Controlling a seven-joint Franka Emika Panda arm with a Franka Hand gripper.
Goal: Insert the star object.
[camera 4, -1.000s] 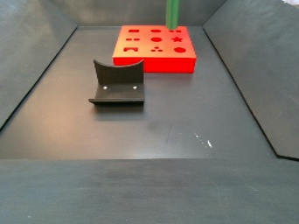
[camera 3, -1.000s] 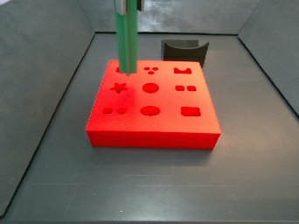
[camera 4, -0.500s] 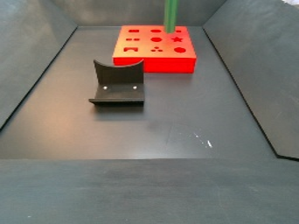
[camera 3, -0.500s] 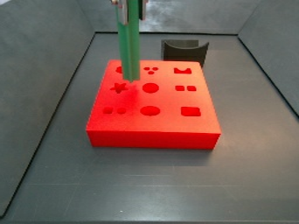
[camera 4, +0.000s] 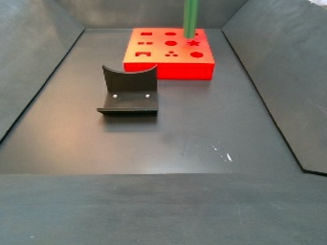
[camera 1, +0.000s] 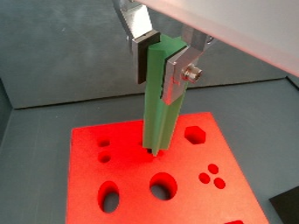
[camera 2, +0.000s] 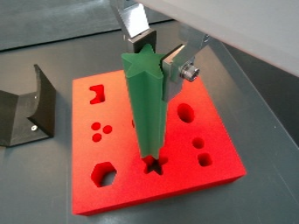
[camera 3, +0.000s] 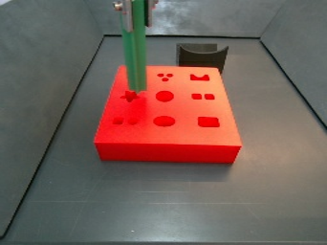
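The star object (camera 2: 149, 105) is a long bright green prism with a star-shaped end. My gripper (camera 2: 142, 63) is shut on its upper part and holds it upright over the red block (camera 2: 152, 144). Its lower tip is just above the star-shaped hole (camera 2: 153, 164) in the block's top. It also shows in a wrist view (camera 1: 160, 101), with the gripper (camera 1: 160, 63) clamped round it. In both side views the rod (camera 3: 133, 57) (camera 4: 192, 19) hangs just above the block (camera 3: 166, 120) (camera 4: 170, 52); the gripper (camera 3: 134, 8) is cut off at the frame edge.
The dark fixture (camera 4: 128, 92) stands on the grey floor away from the block; it also shows in a side view (camera 3: 202, 55) and a wrist view (camera 2: 21, 114). Grey walls (camera 3: 52, 144) slope up round the floor. The block has several other shaped holes.
The gripper has moved the rod slightly across the block's top to the star-shaped hole, and its tip is now lower.
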